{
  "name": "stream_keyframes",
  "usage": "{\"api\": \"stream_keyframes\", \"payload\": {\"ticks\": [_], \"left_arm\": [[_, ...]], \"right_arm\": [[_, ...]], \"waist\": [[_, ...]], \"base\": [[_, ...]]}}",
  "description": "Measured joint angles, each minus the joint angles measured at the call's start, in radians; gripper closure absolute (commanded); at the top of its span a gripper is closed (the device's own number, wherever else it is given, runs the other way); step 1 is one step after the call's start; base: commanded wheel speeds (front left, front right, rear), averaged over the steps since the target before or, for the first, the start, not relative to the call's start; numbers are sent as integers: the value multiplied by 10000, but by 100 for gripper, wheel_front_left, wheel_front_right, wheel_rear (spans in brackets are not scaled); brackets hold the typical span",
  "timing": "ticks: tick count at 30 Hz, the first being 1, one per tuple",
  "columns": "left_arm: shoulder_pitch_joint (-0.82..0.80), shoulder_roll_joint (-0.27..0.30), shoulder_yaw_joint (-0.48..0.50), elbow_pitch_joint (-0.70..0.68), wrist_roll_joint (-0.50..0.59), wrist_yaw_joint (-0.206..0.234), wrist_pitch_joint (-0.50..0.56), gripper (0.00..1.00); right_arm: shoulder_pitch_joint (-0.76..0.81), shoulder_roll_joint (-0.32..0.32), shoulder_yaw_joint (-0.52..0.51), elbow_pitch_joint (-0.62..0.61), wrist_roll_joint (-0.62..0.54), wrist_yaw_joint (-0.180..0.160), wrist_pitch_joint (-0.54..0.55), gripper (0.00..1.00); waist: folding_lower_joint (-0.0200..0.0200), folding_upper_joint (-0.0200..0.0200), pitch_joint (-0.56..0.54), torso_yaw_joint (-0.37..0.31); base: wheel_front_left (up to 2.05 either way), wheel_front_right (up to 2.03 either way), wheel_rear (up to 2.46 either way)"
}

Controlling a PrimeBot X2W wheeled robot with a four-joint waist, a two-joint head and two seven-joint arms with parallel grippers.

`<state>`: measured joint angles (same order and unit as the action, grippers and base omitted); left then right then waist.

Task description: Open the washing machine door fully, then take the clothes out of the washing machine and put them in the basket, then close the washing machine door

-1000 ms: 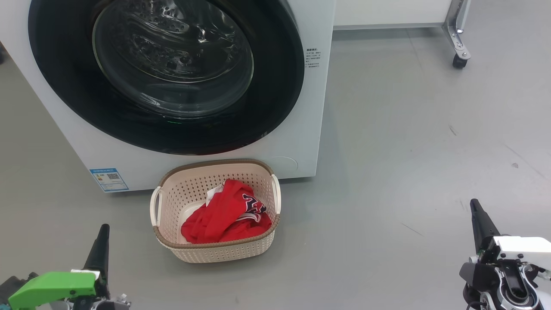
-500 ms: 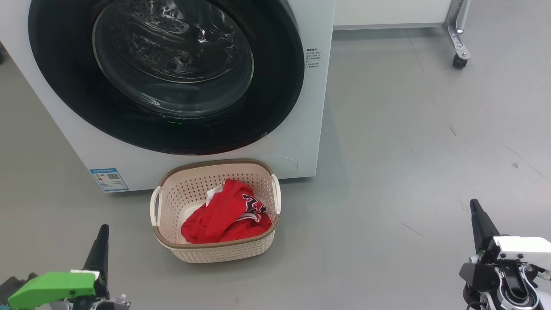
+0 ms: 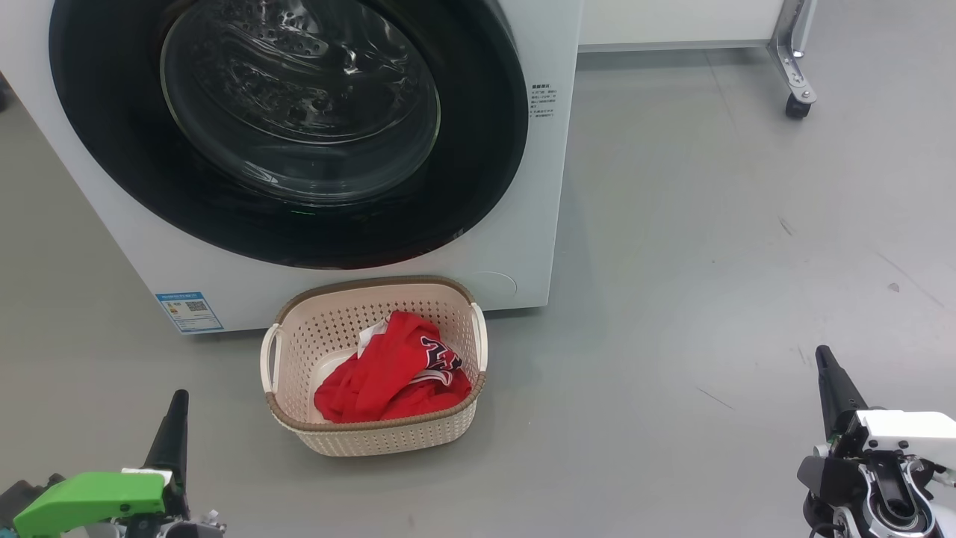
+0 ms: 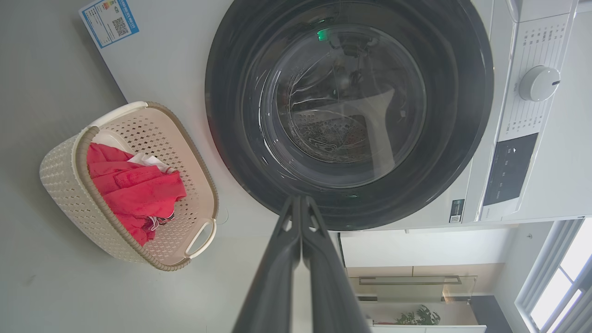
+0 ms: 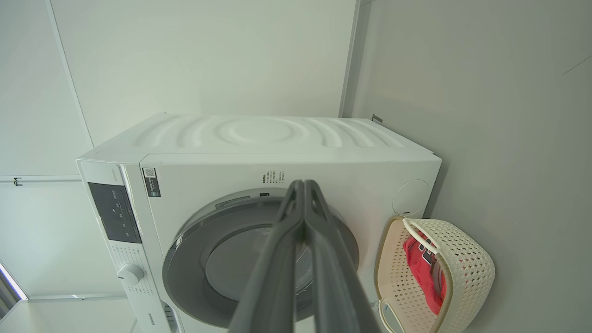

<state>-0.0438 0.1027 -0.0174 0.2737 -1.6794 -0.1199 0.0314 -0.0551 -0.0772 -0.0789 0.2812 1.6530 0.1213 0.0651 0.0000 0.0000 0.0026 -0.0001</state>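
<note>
Left tool (image 3: 178, 397); red, maybe lettered clothes (image 3: 388, 373)

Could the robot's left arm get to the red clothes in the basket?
Probably yes: only floor lies between the left gripper and the open-topped basket, and the clothes lie uncovered.

Left end effector (image 4: 300, 200), fingers pressed together, seen against the black rim of the closed washing machine door (image 4: 342, 106). Just beside the washing machine (image 4: 175, 55), the basket (image 4: 69, 185) on the floor holds red clothes (image 4: 134, 189). A white control dial (image 4: 538, 83) sits on the panel.
</note>
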Motion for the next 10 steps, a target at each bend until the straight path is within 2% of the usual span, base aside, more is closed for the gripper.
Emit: {"api": "stream_keyframes", "payload": {"ticks": [10], "left_arm": [[-7,-2,10,17,0,0,42,100]], "right_arm": [[-3,2,-6,0,0,0,0,100]], "waist": [[0,0,0,0]], "base": [[0,0,0]]}}
